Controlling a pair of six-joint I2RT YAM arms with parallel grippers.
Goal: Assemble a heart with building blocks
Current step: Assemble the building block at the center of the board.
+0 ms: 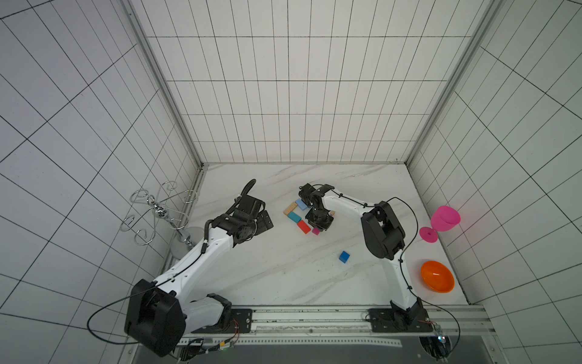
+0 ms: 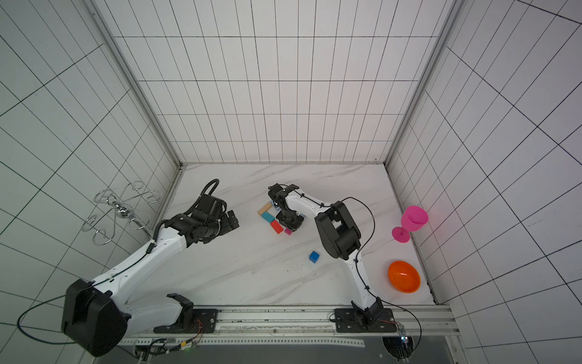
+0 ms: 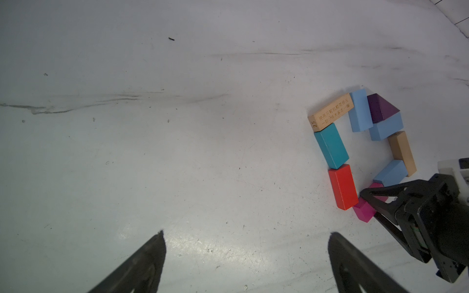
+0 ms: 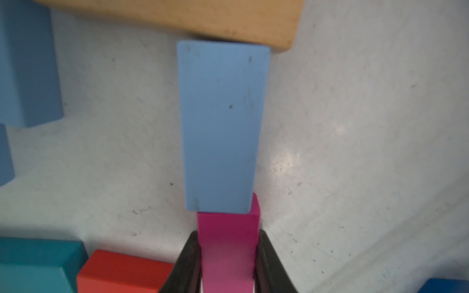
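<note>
The building blocks lie in a ring in the left wrist view: tan brick [image 3: 331,111], light blue brick [image 3: 359,110], purple wedge [image 3: 380,107], a second light blue brick [image 3: 385,128], a second tan brick [image 3: 402,152], a third light blue brick [image 3: 392,173], red brick [image 3: 342,186] and teal brick [image 3: 331,145]. My right gripper [image 4: 227,232] is shut on the pink brick [image 4: 228,243], whose end touches a light blue brick [image 4: 220,126]. The blue cube [image 1: 344,257] sits alone nearer the front. My left gripper [image 3: 246,233] hangs open and empty left of the ring.
A pink goblet [image 1: 444,220] and an orange bowl [image 1: 437,276] stand by the right wall. A chrome wire rack [image 1: 157,214] stands at the left edge. Tiled walls close in the table on three sides.
</note>
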